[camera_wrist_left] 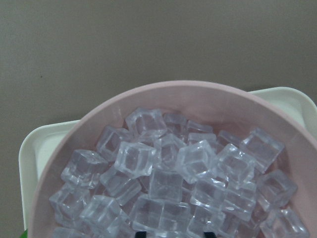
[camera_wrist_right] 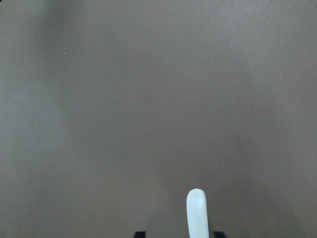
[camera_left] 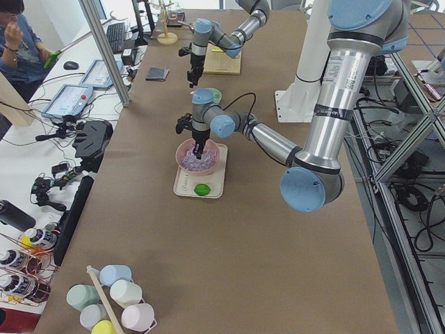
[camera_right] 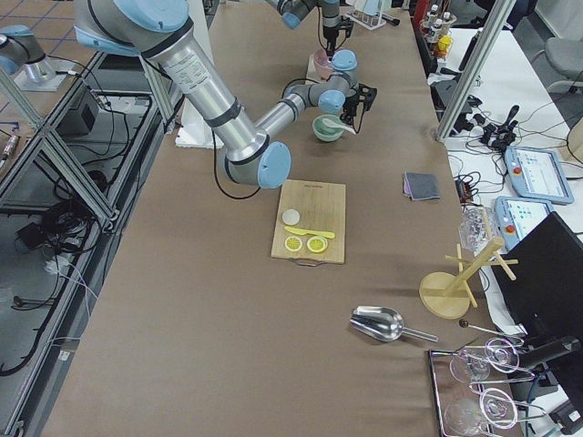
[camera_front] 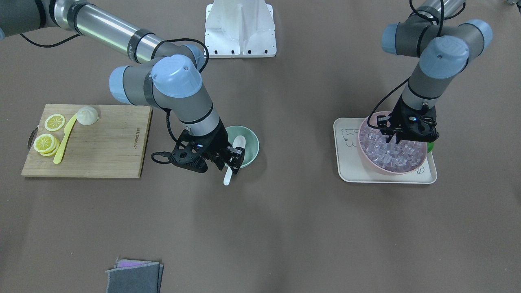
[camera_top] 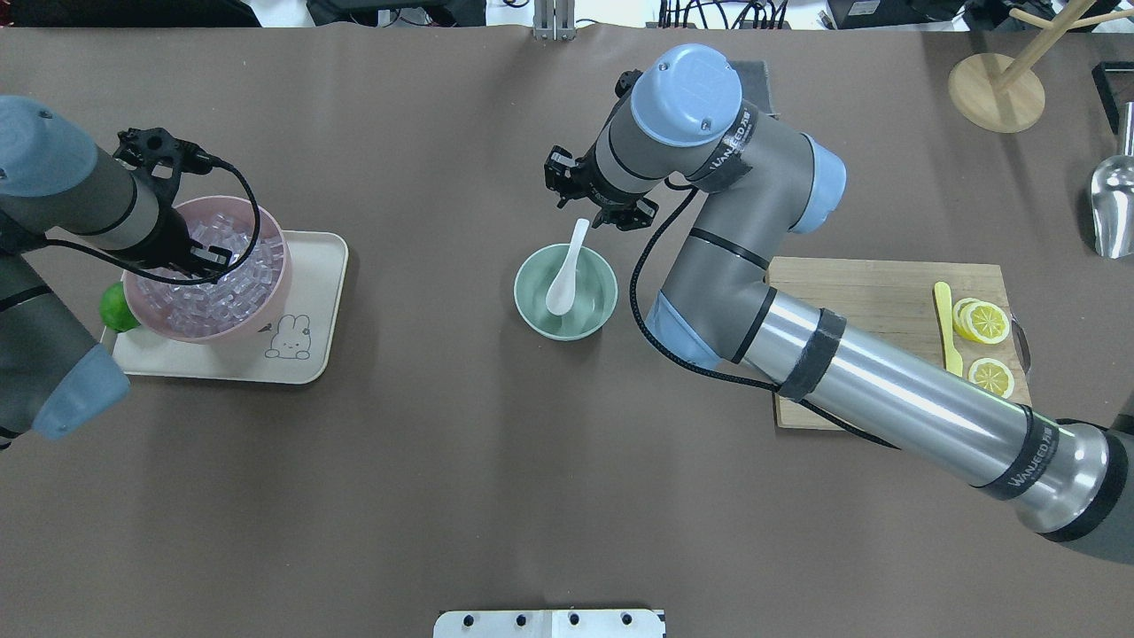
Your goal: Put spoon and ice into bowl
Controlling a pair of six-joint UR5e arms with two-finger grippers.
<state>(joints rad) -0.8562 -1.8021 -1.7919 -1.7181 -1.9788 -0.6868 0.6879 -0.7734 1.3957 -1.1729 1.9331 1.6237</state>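
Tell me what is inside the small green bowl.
Only the spoon: its scoop lies in the bowl, handle leaning out over the rim. No ice shows there; the floor beneath the scoop is covered.

Spoon [camera_top: 563,282] lies in bowl [camera_top: 532,315]; ice [camera_top: 226,275] fills larger bowl [camera_top: 232,331] on tray [camera_top: 316,292].

Spoon [camera_wrist_right: 196,215] handle cut off by the wrist view's bottom edge, lime [camera_top: 113,306] partly hidden behind pink bowl [camera_top: 239,326]
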